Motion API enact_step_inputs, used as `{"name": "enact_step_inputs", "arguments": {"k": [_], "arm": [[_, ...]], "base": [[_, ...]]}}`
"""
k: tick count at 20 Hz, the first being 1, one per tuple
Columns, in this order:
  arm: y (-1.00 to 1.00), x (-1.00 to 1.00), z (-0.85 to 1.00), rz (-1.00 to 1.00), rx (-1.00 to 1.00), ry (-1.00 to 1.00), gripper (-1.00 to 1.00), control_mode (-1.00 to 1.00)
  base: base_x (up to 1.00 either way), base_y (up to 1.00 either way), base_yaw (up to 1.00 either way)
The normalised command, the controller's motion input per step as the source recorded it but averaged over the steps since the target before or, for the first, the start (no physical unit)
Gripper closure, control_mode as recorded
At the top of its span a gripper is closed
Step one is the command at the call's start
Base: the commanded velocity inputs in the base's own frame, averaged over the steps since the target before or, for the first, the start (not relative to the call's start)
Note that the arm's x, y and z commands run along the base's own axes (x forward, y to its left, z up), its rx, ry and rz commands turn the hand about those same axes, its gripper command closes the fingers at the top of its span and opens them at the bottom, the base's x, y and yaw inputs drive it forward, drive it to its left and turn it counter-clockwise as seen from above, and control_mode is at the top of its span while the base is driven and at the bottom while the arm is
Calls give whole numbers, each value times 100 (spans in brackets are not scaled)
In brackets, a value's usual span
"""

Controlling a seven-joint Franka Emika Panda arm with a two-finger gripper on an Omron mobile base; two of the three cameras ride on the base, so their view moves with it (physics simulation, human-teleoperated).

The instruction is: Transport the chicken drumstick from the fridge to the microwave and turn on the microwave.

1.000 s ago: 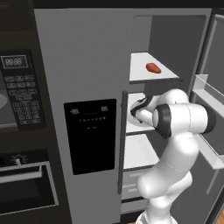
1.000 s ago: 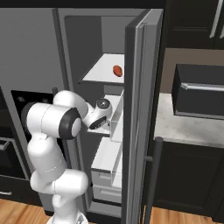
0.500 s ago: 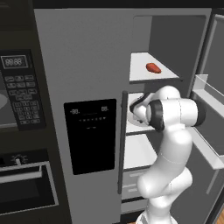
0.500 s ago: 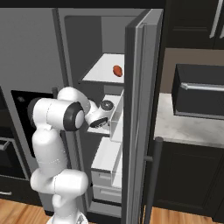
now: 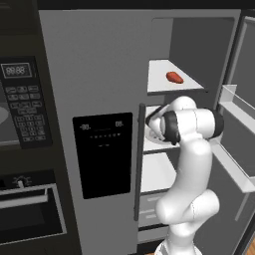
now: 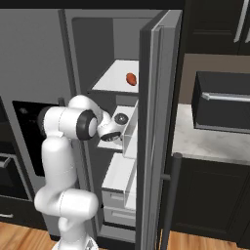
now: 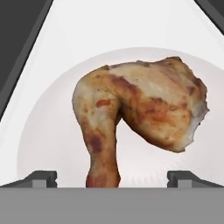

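My fingers (image 7: 112, 177) stand wide apart and hold nothing, reaching into the open fridge (image 5: 99, 64) at its middle shelf. The chicken drumstick (image 7: 140, 113) lies on a pale plate (image 7: 48, 144) straight ahead of them. Its thin bone end points back toward me, just inside my left fingertip, and its meaty bulk spreads away to the right, so I judge the grip belongs across the shank.

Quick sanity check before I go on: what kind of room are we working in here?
A home kitchen, by the look of it. A tall grey fridge stands open, a built-in microwave sits to its left, and a chicken drumstick lies on a white plate on a fridge shelf.
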Motion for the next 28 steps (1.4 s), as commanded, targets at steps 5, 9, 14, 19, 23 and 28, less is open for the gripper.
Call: {"name": "enact_step_inputs", "arguments": {"k": [5, 9, 14, 19, 23, 28], "arm": [[0, 34, -15, -1, 0, 2, -100, -100], [0, 35, -12, -2, 0, 3, -100, -100], [0, 38, -10, -3, 0, 5, 100, -100], [0, 19, -27, -4, 0, 2, 100, -100], [0, 5, -37, -4, 1, 0, 100, -100], [13, 0, -14, 0, 0, 0, 100, -100]], "base": [[0, 0, 0], [0, 0, 0], [0, 0, 0], [0, 0, 0], [0, 0, 0], [0, 0, 0]]}}
